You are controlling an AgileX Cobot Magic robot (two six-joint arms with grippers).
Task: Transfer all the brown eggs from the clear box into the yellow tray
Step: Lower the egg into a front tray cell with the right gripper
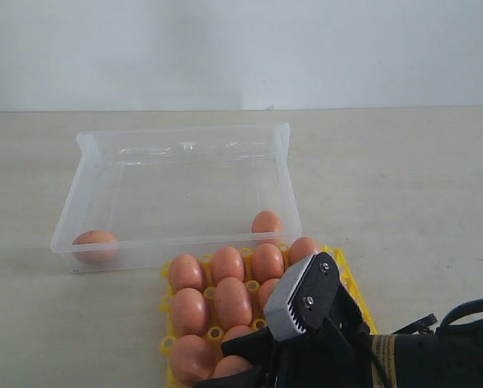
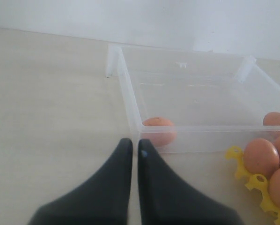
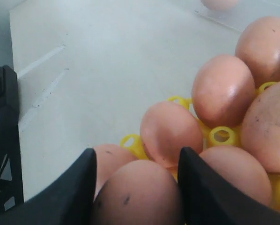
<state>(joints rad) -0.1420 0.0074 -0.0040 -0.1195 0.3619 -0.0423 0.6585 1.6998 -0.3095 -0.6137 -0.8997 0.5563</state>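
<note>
My right gripper point(image 3: 137, 155) is shut on a brown egg point(image 3: 137, 197), low over the near edge of the yellow tray point(image 3: 220, 135). In the exterior view that gripper point(image 1: 245, 362) hides the tray's point(image 1: 351, 284) front right part, and the held egg point(image 1: 229, 366) shows at its tip. Several brown eggs point(image 1: 228, 263) fill the tray's cups. Two eggs lie in the clear box point(image 1: 185, 133): one in the near left corner point(image 1: 94, 244), one by the near right wall point(image 1: 266, 221). My left gripper point(image 2: 135, 146) is shut and empty, well short of the box, pointing toward its corner point(image 2: 130, 110) near the egg inside point(image 2: 158, 129).
The box and tray stand on a pale tabletop point(image 1: 419, 186) before a white wall. The tray's back edge touches the box's near wall. Part of my black left arm shows at the side of the right wrist view. Black cables point(image 1: 468, 311) trail from the right arm.
</note>
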